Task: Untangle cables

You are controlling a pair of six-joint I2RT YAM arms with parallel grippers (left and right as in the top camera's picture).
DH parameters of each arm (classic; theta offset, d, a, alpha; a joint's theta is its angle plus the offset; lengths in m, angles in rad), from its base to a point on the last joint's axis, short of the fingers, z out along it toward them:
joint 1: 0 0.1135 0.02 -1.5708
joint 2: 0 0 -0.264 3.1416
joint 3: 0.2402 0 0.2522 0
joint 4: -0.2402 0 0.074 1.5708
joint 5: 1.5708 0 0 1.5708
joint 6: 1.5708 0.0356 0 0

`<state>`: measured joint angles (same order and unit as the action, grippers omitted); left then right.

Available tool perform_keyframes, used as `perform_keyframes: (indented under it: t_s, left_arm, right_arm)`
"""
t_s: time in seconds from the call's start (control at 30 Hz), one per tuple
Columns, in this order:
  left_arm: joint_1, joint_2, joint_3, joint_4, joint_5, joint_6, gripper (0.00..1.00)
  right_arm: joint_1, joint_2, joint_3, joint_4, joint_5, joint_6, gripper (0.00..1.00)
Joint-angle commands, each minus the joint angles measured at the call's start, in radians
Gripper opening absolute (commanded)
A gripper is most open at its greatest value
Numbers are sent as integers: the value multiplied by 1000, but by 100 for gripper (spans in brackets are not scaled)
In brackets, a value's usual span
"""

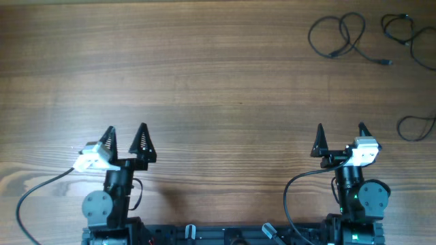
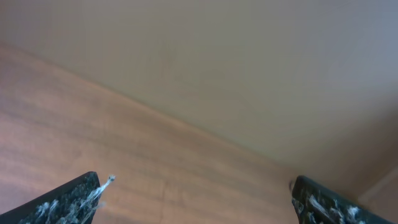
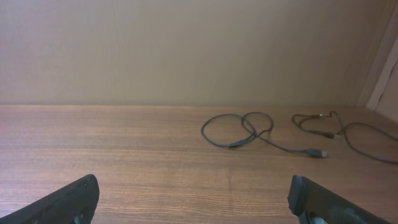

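Observation:
Three thin dark cables lie apart at the table's far right. One cable [image 1: 337, 34] makes two loops with a plug end trailing right; it also shows in the right wrist view [image 3: 245, 129]. A second cable [image 1: 409, 37] lies by the right edge, also in the right wrist view [image 3: 339, 130]. A third cable [image 1: 415, 127] loops lower at the right edge. My left gripper [image 1: 127, 141] is open and empty at the near left. My right gripper [image 1: 340, 139] is open and empty at the near right, well short of the cables.
The wooden table [image 1: 204, 82] fills the overhead view. Thin black robot cables [image 1: 41, 190] trail from the cameras on both grippers toward the near edge. A plain beige wall [image 3: 186, 50] stands behind the table's far edge.

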<state>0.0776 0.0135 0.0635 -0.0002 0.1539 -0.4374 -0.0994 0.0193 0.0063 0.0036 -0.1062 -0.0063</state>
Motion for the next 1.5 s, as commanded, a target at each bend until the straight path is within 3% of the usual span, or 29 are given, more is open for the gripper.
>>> perform_keyframes:
  t_s: [0.0,0.07,0.27,1.47]
  left_arm:
    - [-23,-10,-59,-14,-57,38,100]
    - [-23,-10,-58,-77,-92,50,100]
    - [-22,-10,-58,-76,-71,304,100]
    - [-21,-8,-58,-71,-69,296,100]
  right_arm:
    - [5,-7,-1,2,13,-18,100]
    - [5,-7,-1,2,13,-18,100]
    - [5,-7,-1,2,13,-18,100]
    - [5,-7,-1,2,13,-17,100]
